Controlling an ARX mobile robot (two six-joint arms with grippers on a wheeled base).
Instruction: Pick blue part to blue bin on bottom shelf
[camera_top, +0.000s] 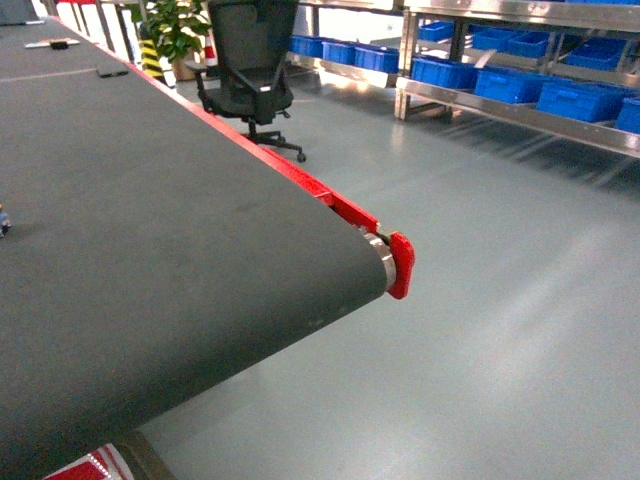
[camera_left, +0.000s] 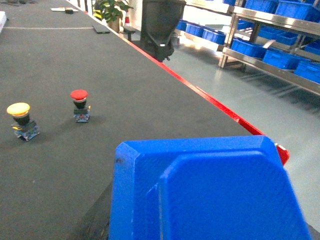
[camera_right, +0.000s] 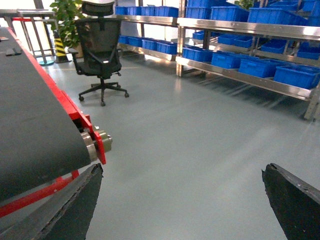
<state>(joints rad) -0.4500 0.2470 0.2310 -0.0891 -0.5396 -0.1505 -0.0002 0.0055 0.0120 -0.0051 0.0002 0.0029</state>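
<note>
Blue part (camera_left: 210, 195), seemingly grasped by the unseen left hand, awaits carrying to the shelf's blue bin (camera_right: 295, 75); right hand (camera_right: 180, 200) released.

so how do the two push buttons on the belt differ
The yellow button has a wider, flatter yellow cap; the red button has a smaller red cap. The yellow button sits nearer the left wrist camera and further left; the red button stands further up the belt. Both stand upright on small dark bases, apart from each other.
</note>
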